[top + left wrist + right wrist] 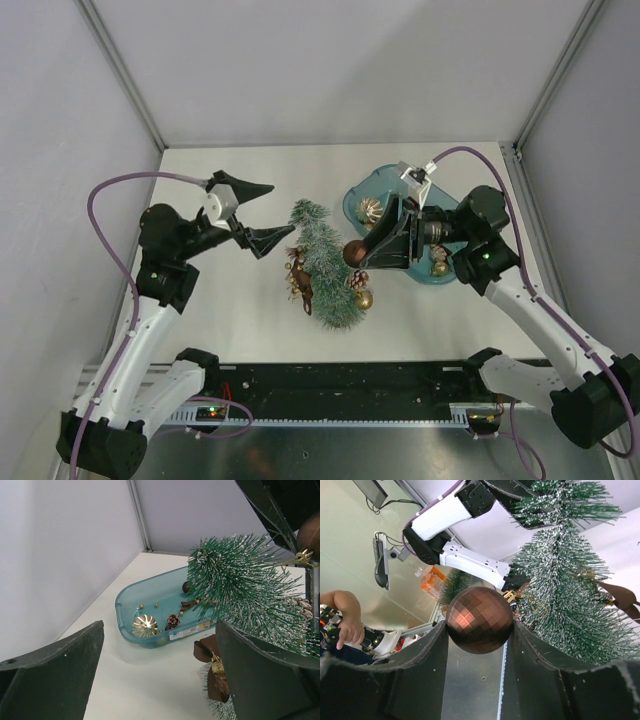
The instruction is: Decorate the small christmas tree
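The small Christmas tree (325, 262), frosted green bristles, is at the table's middle, its tip toward the far side. It carries a brown bow (299, 277), a pinecone (357, 280) and a gold ball (364, 298). My right gripper (353, 254) is shut on a brown faceted ball (479, 617), held against the tree's right side (565, 595). My left gripper (283, 210) is open and empty, just left of the tree's upper part. In the left wrist view the tree (240, 585) and bow (210, 665) lie beside its right finger (265, 680).
A teal plastic tray (352, 205) sits right of the tree, partly under the right arm. It holds a gold ribbed ball (145, 625), a pinecone (173, 620) and small bits. Grey walls enclose the table on three sides.
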### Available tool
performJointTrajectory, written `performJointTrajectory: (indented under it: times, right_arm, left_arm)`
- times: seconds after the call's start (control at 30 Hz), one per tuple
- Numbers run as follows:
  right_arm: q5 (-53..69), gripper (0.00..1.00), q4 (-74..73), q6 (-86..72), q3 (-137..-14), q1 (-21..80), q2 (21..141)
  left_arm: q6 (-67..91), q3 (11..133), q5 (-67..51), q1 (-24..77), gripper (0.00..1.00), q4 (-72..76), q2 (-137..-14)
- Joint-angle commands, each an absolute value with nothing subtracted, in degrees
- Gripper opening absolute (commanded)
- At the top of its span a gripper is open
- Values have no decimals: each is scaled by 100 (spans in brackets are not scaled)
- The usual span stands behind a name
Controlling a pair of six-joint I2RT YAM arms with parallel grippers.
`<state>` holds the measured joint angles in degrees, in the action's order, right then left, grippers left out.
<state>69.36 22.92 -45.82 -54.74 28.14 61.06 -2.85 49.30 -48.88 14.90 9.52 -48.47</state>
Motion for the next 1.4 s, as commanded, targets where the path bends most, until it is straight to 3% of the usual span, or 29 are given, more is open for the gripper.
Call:
performJointTrajectory:
  times: [0.0, 0.17, 0.5, 1.37]
  right_arm:
    - [6927, 34, 1732, -4135, -5582, 2868, 5815]
    - [6933, 34, 1978, -4276, -5588, 2882, 5866]
    - [7144, 34, 3958, -5427, -5588, 2803, 6457]
    - [7284, 34, 3839, -5256, -5589, 2778, 6540]
  left_arm:
    - [-177, 4909, -4947, 1521, 97, 1191, -4754]
    - [-147, 4904, -4950, 1525, 97, 1195, -4740]
    - [-126, 4847, -4966, 1505, 97, 1195, -4680]
    - [-60, 4770, -5015, 1505, 97, 1329, -4661]
